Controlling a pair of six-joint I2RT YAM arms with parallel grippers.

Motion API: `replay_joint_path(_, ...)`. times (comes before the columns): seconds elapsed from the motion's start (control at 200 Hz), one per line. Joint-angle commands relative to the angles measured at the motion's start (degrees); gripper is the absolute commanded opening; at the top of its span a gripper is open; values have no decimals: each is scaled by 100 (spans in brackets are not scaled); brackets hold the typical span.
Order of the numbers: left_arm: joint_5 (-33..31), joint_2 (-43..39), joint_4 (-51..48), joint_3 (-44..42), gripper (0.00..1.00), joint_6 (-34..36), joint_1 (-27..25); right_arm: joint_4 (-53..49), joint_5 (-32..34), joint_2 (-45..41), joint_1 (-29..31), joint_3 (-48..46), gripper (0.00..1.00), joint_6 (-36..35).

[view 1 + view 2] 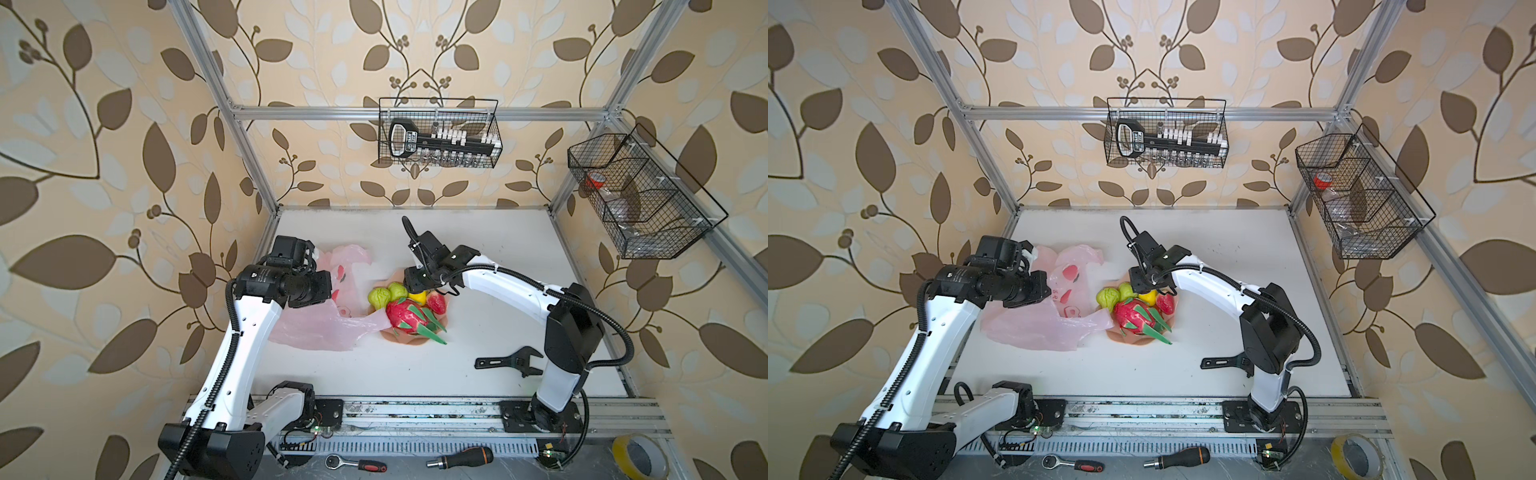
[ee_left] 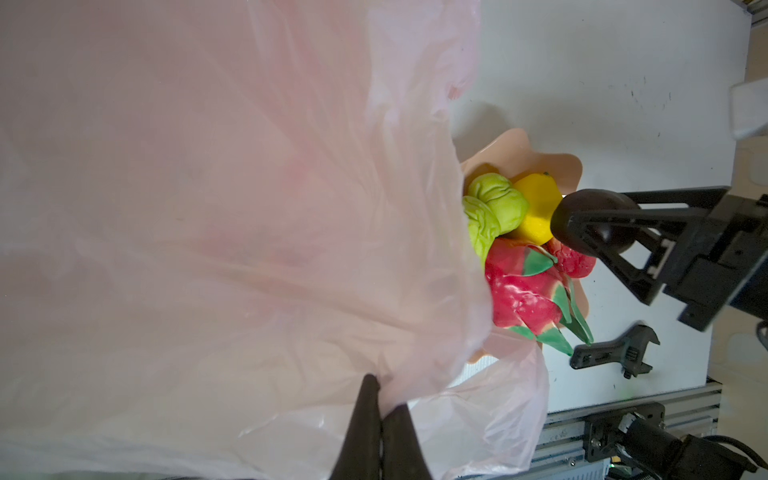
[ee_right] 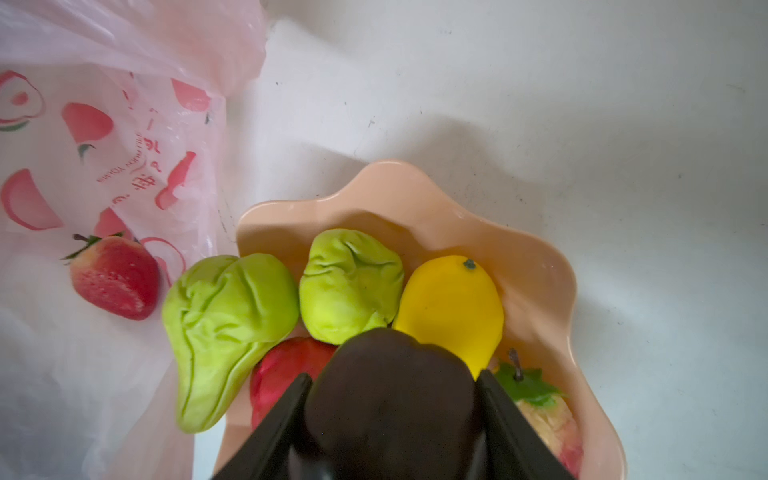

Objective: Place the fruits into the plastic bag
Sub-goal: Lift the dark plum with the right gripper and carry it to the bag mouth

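You will find, nearest you on the front rail, a ratchet (image 1: 355, 463), a screwdriver (image 1: 459, 457) and a roll of yellow tape (image 1: 638, 457); further in, a black adjustable wrench (image 1: 509, 360) lies on the white table (image 1: 415, 374) beside the right arm's base.

At mid-table the plastic bag (image 1: 316, 328) lies crumpled on the left; your left gripper (image 2: 384, 395) is fully closed, pinching a fold of its film.

Touching the bag on its right stands the peach bowl (image 3: 540, 266); it holds the dragon fruit (image 1: 409, 318) at the near side, with two green pears (image 3: 349, 286), a yellow fruit (image 3: 451, 307) and a strawberry (image 1: 436, 303) behind; the pear nearer the bag (image 3: 224, 324) overhangs the rim.

A second strawberry (image 3: 114, 276) lies at the bag; inside or on top, I cannot tell.

Your right gripper (image 3: 395, 378) hangs over the bowl's far side, jaws about half spread and clamped on the dark purple ball (image 3: 390, 407).

Farthest, two wire baskets (image 1: 438, 133) hang on the frame.
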Motion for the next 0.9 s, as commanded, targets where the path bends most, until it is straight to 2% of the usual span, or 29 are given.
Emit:
replay_joint_path(0.0, 99, -89, -66, 103, 0, 101, 31, 144, -182, -357, -74, 34, 37, 163)
replay_joint_path(0.335, 145, -138, -64, 15, 0, 66, 24, 440, -736, -753, -321, -233, 35, 429)
replay_joint_path(0.465, 159, -150, -64, 20, 0, 70, 27, 1059, -1443, -957, -498, -649, 35, 906)
replay_joint_path(0.64, 184, -151, -55, 39, 0, 64, 31, 1666, -2048, -1141, -538, -1040, 34, 1543)
replay_joint_path(0.795, 198, -151, -55, 40, 0, 67, 28, 2560, -2401, -1359, -517, -1727, 33, 2316)
replay_joint_path(0.895, 194, -159, -55, 33, 0, 75, 31, 2797, -2459, -1340, -496, -1879, 33, 2519)
